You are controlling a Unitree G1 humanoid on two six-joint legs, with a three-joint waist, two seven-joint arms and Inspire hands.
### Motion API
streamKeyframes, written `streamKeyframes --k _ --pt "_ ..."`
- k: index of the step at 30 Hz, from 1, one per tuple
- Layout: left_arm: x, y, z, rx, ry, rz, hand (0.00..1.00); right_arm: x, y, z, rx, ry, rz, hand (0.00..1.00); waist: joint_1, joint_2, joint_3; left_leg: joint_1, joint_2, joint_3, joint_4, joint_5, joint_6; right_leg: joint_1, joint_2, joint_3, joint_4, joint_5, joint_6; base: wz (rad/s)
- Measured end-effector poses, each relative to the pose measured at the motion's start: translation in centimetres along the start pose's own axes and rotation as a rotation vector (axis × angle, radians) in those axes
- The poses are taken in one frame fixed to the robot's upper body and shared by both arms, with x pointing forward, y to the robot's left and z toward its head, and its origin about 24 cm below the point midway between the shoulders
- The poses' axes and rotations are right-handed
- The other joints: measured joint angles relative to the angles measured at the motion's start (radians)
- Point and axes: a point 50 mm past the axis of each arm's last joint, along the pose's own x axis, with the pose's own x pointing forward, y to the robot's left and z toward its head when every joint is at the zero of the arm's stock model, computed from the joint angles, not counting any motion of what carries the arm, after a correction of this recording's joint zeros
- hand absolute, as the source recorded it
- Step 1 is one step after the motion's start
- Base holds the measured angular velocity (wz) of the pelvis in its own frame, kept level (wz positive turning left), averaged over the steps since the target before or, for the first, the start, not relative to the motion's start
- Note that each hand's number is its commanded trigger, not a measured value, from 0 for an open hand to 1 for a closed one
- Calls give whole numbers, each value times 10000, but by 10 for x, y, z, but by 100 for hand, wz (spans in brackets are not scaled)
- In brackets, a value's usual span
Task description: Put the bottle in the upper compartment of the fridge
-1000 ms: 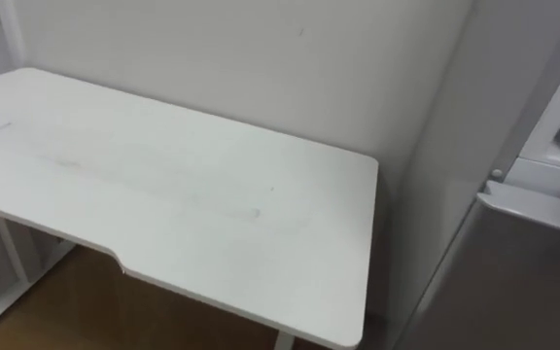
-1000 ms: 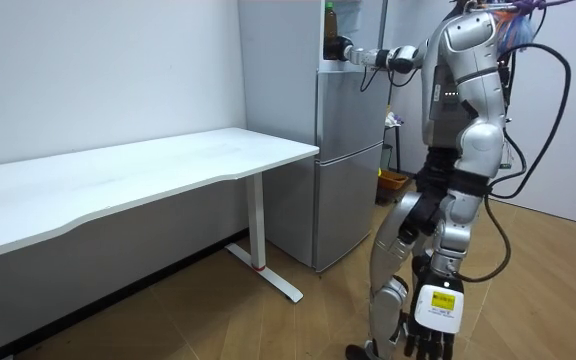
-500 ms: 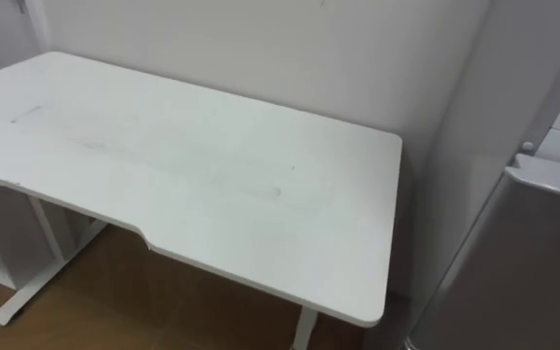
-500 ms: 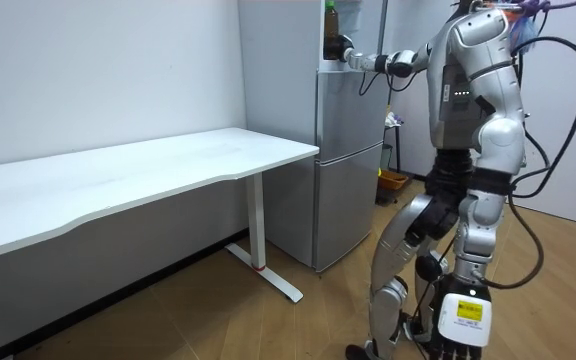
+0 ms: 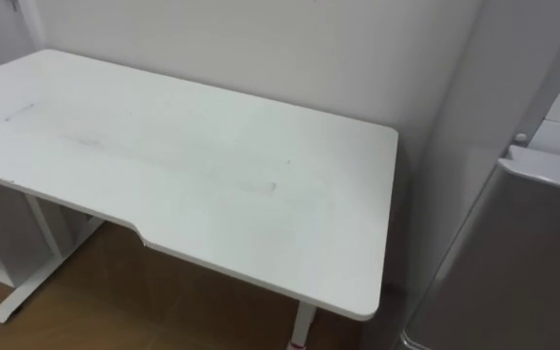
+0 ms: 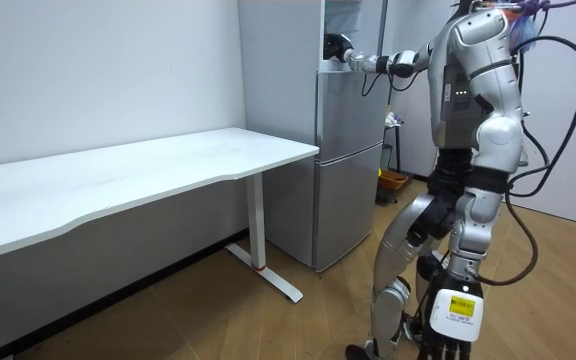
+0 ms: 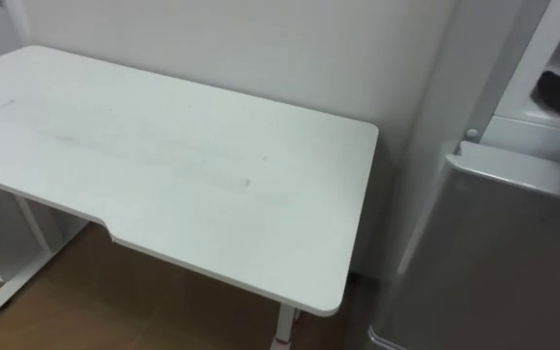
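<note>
The right hand [image 6: 336,47] is stretched into the upper part of the fridge [image 6: 348,170], its grip unclear and the bottle's place by it untellable, while the left hand [image 6: 449,338] hangs loose-fingered.

Eye views downward from head — desk [image 5: 212,175], fridge [image 5: 513,262] shared; room view distant.

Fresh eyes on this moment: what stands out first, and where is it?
The robot stands before the tall grey fridge with its right hand stretched up at the upper compartment. Its left hand hangs low beside its legs, at the bottom of the room view. A long white table stands next to the fridge, on the robot's left.
</note>
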Motion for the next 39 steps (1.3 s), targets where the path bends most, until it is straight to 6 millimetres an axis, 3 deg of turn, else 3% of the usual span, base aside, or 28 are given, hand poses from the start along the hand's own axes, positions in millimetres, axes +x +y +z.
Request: streamKeyframes --k 11,18,29,34,39 --pt "0 -1 3 -6 -92 -60 0 0 0 0 -131 -6 151 0 -109 -13 -10 1 -31 -72 -31 30 0 51 -3 -70 -4 26 -38 1" --pt "-2 1 -7 -222 170 -71 0 -2 3 -5 -471 121 423 0 -167 -35 -15 139 -34 -74 -61 34 -2 224 10 -81 -61 27 -37 0" --pt "-2 -2 -8 -44 168 -466 0 -3 3 -10 -522 353 678 0 -234 -241 -42 175 -29 -87 -126 50 -28 348 36 -119 -154 30 -39 1" --pt "-2 -2 -4 -46 18 -480 0 -4 8 -7 -132 514 966 0 -469 -326 -95 238 -32 -67 -133 63 -25 423 14 -194 -160 32 -37 3" --pt "-2 -2 -2 -39 -47 -418 0 -7 13 -7 455 809 1651 0 -581 -318 -83 679 -106 42 -333 62 -26 741 -53 -133 -170 -23 30 -3"
